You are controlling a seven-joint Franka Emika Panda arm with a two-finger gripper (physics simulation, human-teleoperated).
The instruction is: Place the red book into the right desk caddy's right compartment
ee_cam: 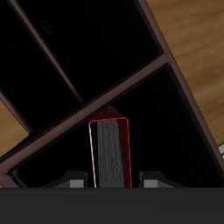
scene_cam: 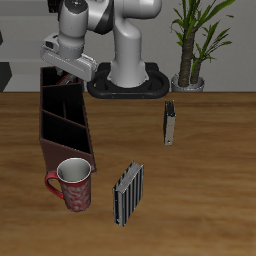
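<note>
Over the far end of the right desk caddy point(scene_cam: 64, 115), the pincer point(ee_cam: 109, 181) is open around the upright red book point(ee_cam: 109, 153), edge downward, so it can slip between the dividers into the compartment below.

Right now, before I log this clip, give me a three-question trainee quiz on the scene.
1. True or false: the pincer grips the red book.
2. What is the book poised over? A) the mug B) a compartment of the right desk caddy C) the bare table
3. How many books stand on the table?

Key: 1 false. 2 B. 3 two: the striped book and the slim dark book.
</note>
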